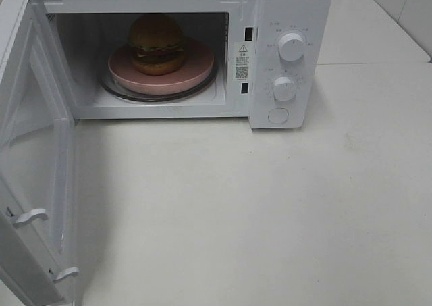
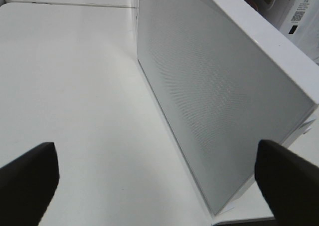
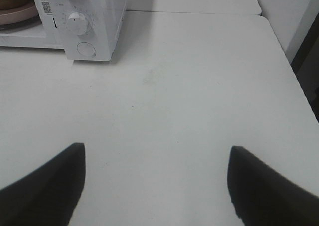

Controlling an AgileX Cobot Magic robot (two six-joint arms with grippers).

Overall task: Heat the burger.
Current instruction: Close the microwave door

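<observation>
Pink plate (image 1: pixel 196 76) holds burger (image 1: pixel 156 42) inside open microwave (image 1: pixel 290 9)

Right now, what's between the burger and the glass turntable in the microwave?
A pink plate: the burger sits on it, and it sits on the turntable inside the open microwave. The exterior high view shows this.

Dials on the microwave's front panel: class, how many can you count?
2. The upper dial sits near the top of the panel; the lower dial is just below, above a flat round button.
</observation>
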